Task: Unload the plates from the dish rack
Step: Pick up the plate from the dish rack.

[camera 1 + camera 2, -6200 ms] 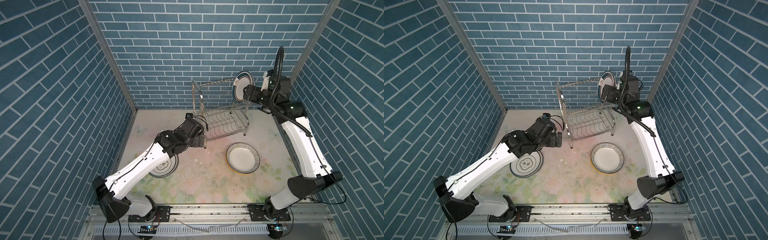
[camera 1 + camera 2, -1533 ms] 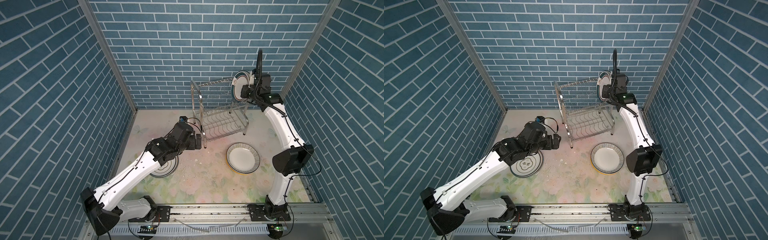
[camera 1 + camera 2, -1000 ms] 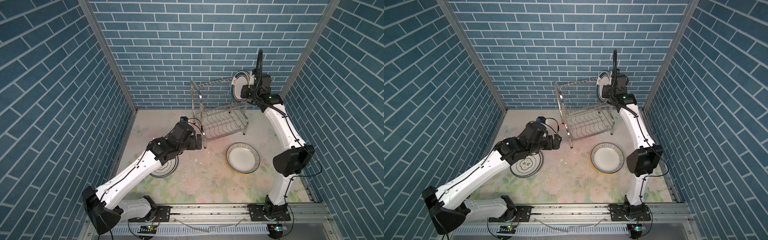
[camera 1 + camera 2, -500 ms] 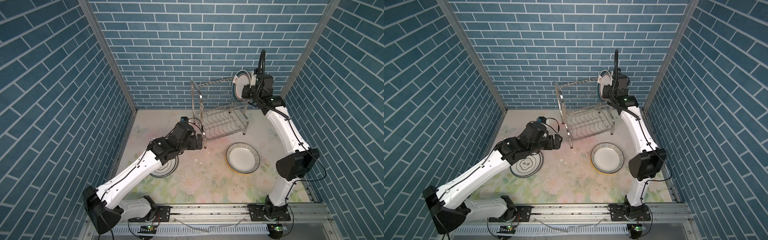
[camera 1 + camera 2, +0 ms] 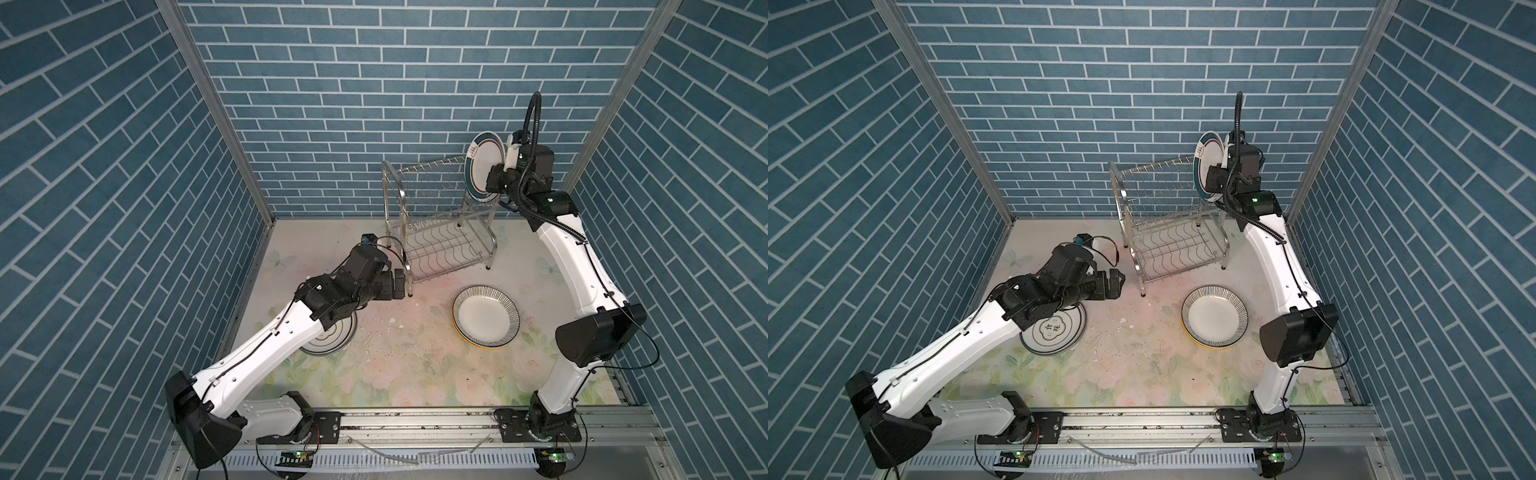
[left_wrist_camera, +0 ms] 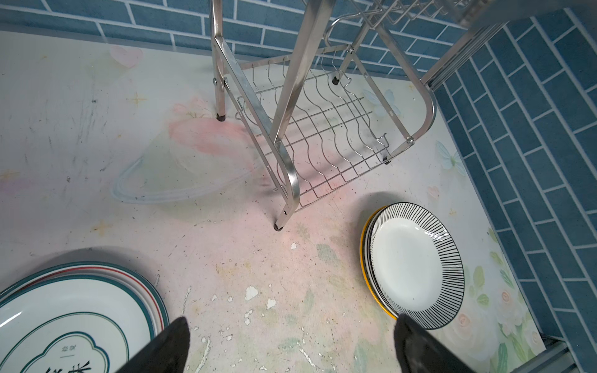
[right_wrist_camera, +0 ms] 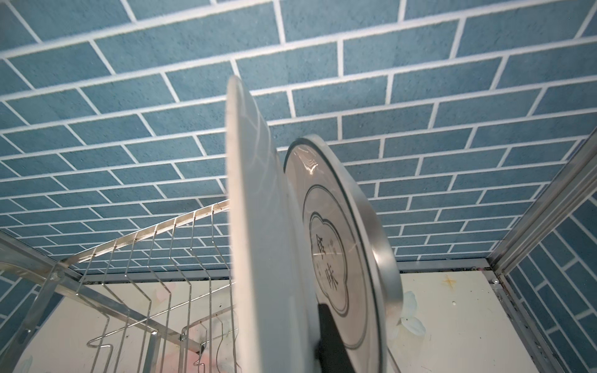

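While it pinches the rim of an upright green-banded plate (image 5: 481, 166), the right hand (image 5: 495, 183) sits at the right end of the dish rack's (image 5: 436, 245) upper tier, at 1 o'clock in both top views. Whether that plate rests between the prongs cannot be told. In the right wrist view a lettered plate (image 7: 336, 252) stands upright just beside it. The left hand (image 6: 290, 323) is spread and empty above the surface (image 5: 415, 374), at 8 o'clock from the rack near its front leg. A black-striped plate (image 5: 485, 316) tops a small stack at 5 o'clock from the rack, and the banded plates (image 5: 1054, 328) lie stacked at 7 o'clock.
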Motion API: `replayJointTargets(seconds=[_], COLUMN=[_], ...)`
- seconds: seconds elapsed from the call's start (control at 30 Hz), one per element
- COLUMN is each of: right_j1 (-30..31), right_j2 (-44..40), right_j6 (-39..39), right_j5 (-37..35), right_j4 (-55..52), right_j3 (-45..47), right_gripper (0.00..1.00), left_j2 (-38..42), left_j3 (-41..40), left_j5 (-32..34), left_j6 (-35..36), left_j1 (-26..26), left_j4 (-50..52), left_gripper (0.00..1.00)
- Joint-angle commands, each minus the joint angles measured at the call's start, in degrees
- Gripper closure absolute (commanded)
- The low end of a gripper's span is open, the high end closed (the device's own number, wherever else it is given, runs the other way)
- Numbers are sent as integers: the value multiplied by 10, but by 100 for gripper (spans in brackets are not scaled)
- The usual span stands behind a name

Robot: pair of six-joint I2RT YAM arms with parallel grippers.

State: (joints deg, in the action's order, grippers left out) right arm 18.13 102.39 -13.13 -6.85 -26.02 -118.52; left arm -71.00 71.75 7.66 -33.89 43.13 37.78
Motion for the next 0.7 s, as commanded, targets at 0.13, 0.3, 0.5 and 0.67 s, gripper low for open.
replayJointTargets(seconds=[0.13, 0.3, 0.5, 0.67], right_j1=[3, 3, 2, 0], right_j2=[-77, -127, -245, -369], right_j6=[19, 25, 16, -14], right_j5=[-6, -28, -129, -174], right_j4=[22, 16, 37, 38], right_j3=[-16, 21, 177, 327], right_gripper=[99, 99, 99, 99], left_j2=[22, 28, 39, 66], left_j3=[-27, -35, -62, -109], left_j5=[3, 6, -9, -25], left_j6=[-10, -12, -21, -35], left_j1=[-3, -3, -3, -3], left_j4=[8, 23, 27, 11], left_gripper=[1, 1, 1, 1])
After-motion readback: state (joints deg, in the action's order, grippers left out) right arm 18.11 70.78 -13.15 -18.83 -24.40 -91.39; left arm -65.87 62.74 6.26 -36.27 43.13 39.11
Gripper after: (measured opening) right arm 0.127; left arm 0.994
